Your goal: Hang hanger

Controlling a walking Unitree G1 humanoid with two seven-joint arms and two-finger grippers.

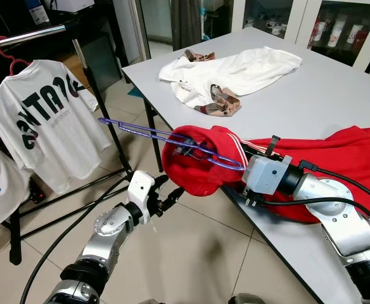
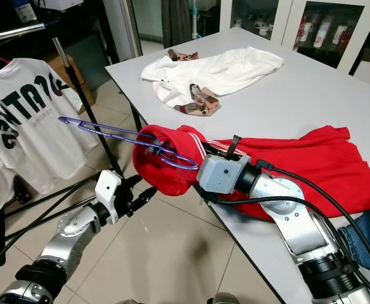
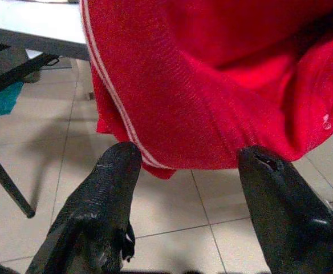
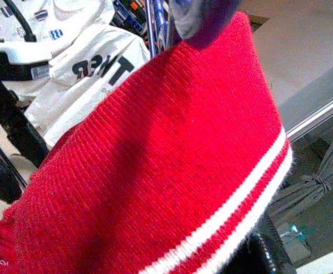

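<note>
The right hand [image 1: 236,166], grip hidden under the soft red sweater [image 1: 337,158], carries the light, stiff purple hanger [image 1: 147,132]; the left hand [image 3: 183,171] gapes released below.

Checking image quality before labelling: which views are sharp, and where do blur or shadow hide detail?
Left eye view: sharp, evenly lit; the red knit sweater throws a soft shadow on the tiled floor. Left wrist view: the left claw's black fingers are soft-edged. Right wrist view: the purple wire hanger is a close blur, and the bottom corner is dark.
</note>
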